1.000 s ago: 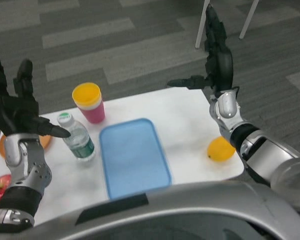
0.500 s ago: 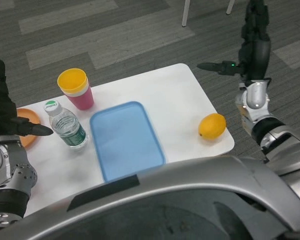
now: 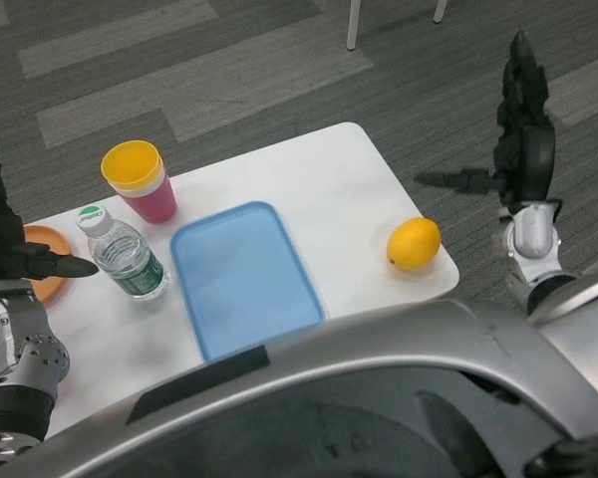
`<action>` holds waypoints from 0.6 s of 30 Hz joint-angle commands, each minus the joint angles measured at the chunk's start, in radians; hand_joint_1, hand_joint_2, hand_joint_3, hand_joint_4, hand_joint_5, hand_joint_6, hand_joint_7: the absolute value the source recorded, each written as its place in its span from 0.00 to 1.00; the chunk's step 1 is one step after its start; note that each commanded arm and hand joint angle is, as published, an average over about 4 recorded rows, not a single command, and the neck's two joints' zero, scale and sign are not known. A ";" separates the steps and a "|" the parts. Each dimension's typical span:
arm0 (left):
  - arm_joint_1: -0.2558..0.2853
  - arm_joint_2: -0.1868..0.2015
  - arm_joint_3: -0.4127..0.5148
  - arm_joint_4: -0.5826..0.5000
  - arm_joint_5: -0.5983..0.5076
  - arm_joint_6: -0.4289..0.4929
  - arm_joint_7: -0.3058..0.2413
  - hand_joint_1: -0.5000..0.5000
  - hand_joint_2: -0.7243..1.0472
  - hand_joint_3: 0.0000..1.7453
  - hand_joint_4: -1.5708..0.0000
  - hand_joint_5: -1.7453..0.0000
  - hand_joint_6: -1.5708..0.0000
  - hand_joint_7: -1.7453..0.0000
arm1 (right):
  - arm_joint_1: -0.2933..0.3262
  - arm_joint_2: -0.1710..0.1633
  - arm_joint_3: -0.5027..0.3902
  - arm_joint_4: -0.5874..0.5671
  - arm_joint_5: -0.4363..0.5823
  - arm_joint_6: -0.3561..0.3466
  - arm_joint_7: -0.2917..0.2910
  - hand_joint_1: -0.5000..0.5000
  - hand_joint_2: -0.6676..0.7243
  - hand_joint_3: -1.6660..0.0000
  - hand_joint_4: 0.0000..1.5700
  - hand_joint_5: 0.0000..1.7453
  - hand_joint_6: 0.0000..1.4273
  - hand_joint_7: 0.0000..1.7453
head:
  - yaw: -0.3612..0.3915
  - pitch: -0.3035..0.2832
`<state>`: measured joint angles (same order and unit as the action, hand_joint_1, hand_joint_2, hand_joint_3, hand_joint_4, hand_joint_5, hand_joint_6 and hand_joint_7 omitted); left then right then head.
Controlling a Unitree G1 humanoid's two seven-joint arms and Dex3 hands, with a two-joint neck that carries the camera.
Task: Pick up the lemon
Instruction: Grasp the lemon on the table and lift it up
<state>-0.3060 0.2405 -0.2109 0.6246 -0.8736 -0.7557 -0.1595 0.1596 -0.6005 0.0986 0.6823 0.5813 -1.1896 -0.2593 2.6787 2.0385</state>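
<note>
the lemon [image 3: 414, 244] lies on the white table [image 3: 329, 189] near its right corner, right of centre in the frame, untouched. the right hand [image 3: 518, 149] is raised at the right edge of the frame, off the table, fingers spread and holding nothing, apart from the lemon. the left hand [image 3: 5, 234] is at the left edge, fingers apart, empty, near a water bottle [image 3: 123, 257]. a blue tray [image 3: 241, 277] lies centre, and a yellow and pink cup stack [image 3: 140, 181] stands upper left.

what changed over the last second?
Mostly the camera shifted. Right hand moved from above the table's right edge to open air beyond it, away from the lemon. Nothing grasped. Left hand still raised and open by the bottle; lemon, tray, cups unmoved.
</note>
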 commanded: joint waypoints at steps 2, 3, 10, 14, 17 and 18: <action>-0.025 0.003 0.001 0.011 -0.001 0.004 -0.002 0.22 0.05 0.05 1.00 0.59 0.98 0.92 | 0.058 0.001 0.061 -0.017 0.007 0.005 0.012 0.18 0.44 0.90 0.01 0.11 0.00 0.00 | -0.008 -0.007; -0.027 0.003 0.001 0.014 0.000 0.004 -0.001 0.22 0.05 0.05 1.00 0.59 0.98 0.92 | 0.068 0.001 0.071 -0.019 0.008 0.005 0.012 0.17 0.44 0.90 0.01 0.11 0.00 0.00 | -0.012 -0.009; -0.051 0.003 0.002 0.028 0.005 0.017 0.000 0.22 0.05 0.03 1.00 0.59 0.98 0.92 | 0.111 -0.006 0.157 -0.018 0.009 0.005 0.014 0.12 0.45 0.90 0.02 0.11 0.00 0.00 | -0.018 -0.026; -0.055 0.003 0.001 0.034 0.007 0.019 0.000 0.22 0.05 0.05 1.00 0.59 0.98 0.92 | 0.110 -0.009 0.211 0.007 0.009 0.005 0.043 0.09 0.47 0.90 0.02 0.11 0.00 0.00 | -0.020 -0.029; -0.054 0.002 0.001 0.034 0.007 0.019 0.000 0.23 0.05 0.05 1.00 0.59 0.98 0.92 | 0.110 -0.008 0.234 0.025 0.008 0.004 0.064 0.07 0.47 0.90 0.02 0.11 0.00 0.00 | -0.018 -0.035; -0.054 0.002 0.001 0.034 0.007 0.019 0.000 0.24 0.05 0.05 1.00 0.59 0.98 0.92 | 0.110 -0.008 0.235 0.028 0.008 0.004 0.068 0.06 0.45 0.90 0.02 0.11 0.00 0.00 | -0.017 -0.038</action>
<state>-0.3531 0.2404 -0.2121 0.6530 -0.8742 -0.7408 -0.1593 0.2722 -0.6001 0.3263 0.7017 0.5857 -1.1867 -0.1996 2.6608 2.0028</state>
